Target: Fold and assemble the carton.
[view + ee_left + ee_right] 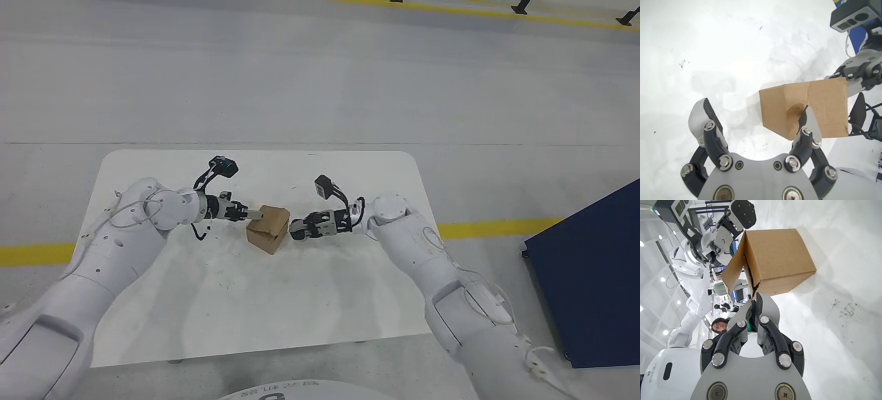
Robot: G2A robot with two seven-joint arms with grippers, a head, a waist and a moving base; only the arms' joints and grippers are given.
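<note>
Checking hidden parts first: the inside of the carton (268, 229) is out of sight behind its open flap (732, 273). In the right wrist view that flap also covers one finger of the left claw (756, 104). We cannot make out how the carton's underside is folded. In the top view both claws are small and their fingers are hard to read.

The carton is plain brown corrugated card, boxy, and sits near the middle of the white surface (696, 47), which is matte and scuffed with dark specks. One flap stands open, angled away from the box body. The corner nearest the right arm is ragged and split. The face toward the left claw has a shallow dent (794, 110).

Left claw: spread wide, gripping nothing. One finger (808, 121), metal with a ribbed black pad, has its tip against the dented face. The other finger is well apart, over bare surface.

Right claw (754, 298): fingers pressed almost together with a thin gap, tips on the carton's ragged corner edge, pinching it as far as we can tell.
</note>
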